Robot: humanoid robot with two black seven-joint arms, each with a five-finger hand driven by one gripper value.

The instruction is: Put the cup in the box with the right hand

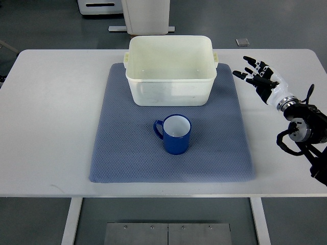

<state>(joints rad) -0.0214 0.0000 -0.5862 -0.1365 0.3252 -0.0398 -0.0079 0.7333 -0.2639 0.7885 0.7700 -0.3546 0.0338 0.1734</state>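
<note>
A blue cup (173, 133) with a white inside stands upright on the blue mat (122, 153), its handle pointing left. A cream plastic box (170, 70) stands empty at the mat's far edge, just behind the cup. My right hand (257, 73) hovers over the white table to the right of the box, fingers spread and holding nothing. It is well to the right of the cup and apart from it. The left arm is out of view.
The white table (56, 117) carries the mat in its middle. A small grey square object (243, 42) lies beyond the table's far edge. A white machine base (145, 15) stands behind the table.
</note>
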